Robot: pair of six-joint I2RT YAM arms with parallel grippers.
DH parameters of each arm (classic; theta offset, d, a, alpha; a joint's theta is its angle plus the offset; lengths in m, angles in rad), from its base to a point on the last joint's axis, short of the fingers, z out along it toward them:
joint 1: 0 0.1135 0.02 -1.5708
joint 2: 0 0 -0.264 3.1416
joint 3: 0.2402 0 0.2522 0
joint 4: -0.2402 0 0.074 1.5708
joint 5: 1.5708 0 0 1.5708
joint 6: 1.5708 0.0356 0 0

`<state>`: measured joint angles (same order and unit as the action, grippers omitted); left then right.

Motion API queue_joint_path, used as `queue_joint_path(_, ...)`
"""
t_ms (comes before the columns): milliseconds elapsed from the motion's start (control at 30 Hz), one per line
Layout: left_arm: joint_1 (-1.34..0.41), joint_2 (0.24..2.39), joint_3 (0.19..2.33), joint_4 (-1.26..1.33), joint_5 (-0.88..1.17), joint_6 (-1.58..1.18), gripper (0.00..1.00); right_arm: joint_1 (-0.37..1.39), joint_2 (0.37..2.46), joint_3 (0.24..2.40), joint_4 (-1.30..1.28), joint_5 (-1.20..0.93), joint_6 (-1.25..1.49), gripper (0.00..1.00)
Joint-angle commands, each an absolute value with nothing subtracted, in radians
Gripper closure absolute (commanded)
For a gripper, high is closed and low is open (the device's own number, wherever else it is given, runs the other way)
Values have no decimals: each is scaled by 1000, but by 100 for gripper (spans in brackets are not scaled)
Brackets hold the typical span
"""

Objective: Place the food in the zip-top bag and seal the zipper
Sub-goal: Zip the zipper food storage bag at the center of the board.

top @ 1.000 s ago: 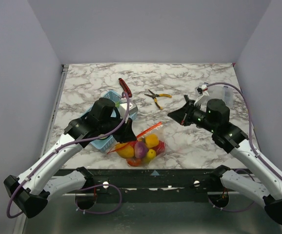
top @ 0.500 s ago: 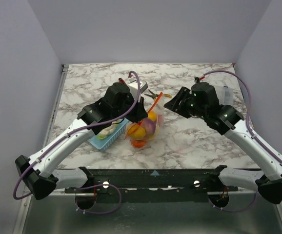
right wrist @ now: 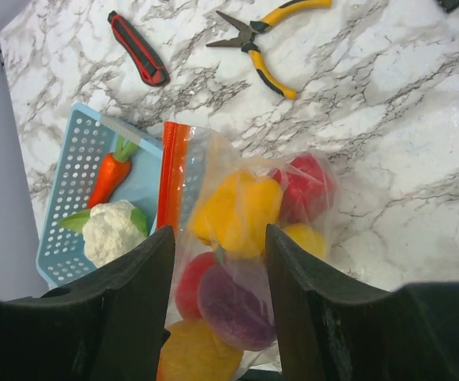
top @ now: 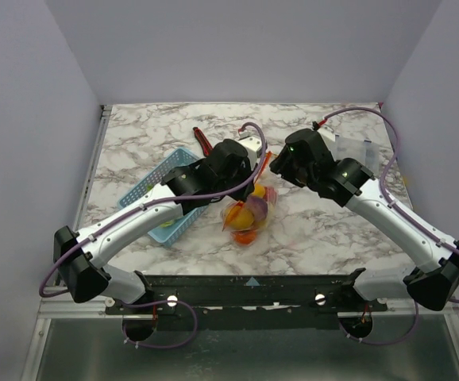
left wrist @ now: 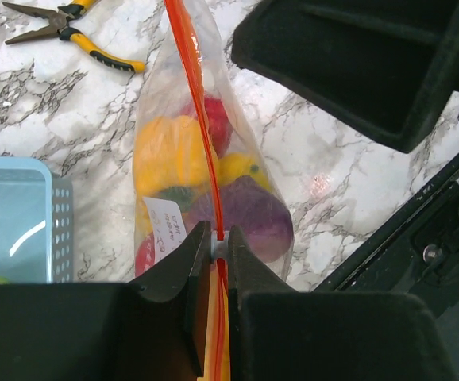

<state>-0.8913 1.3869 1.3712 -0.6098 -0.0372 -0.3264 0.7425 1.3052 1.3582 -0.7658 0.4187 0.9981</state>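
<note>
The zip-top bag (top: pixel 249 216) hangs from my left gripper (left wrist: pixel 220 242), which is shut on the zipper (left wrist: pixel 206 135), an orange-red strip running away from the jaws. Inside the bag lies food (left wrist: pixel 174 151): yellow, red and purple pieces. My right gripper (right wrist: pixel 217 270) is open just above the bag (right wrist: pixel 253 238), one finger to each side, touching nothing. In the top view it (top: pixel 277 165) sits close to the right of the left gripper (top: pixel 253 176). A carrot (right wrist: pixel 110 178) and a cauliflower (right wrist: pixel 110 230) lie in the blue basket (right wrist: pixel 71 167).
Yellow-handled pliers (right wrist: pixel 261 48) and a dark red-handled knife (right wrist: pixel 138 48) lie on the marble table beyond the bag. The blue basket (top: pixel 156 184) is left of the bag, partly under my left arm. A rigid clear box (top: pixel 356 147) stands at the back right.
My left gripper has carried the bag away from the table's front edge, towards the middle. My right gripper has opened and turned to the bag's mouth.
</note>
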Motion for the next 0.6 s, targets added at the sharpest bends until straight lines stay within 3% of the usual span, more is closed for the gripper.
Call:
queue_joint_path(0,-937,1405,1411,-565,-134,-327,100,745,1299,1353,-801,493,1020,47)
queue_joint_path(333,-983,1375,1344,-491,-102,-339,100,745,1216,1214,-589,421,767,46)
queue_joint_path(400,-985,1361,1331,-488,-118,-341,100,745,1178,1181,-591,480,795,39)
queue_joint_path(567,-992,1348,1303,-455,-127,-338,100,745,1216,1246,-659,422,864,38)
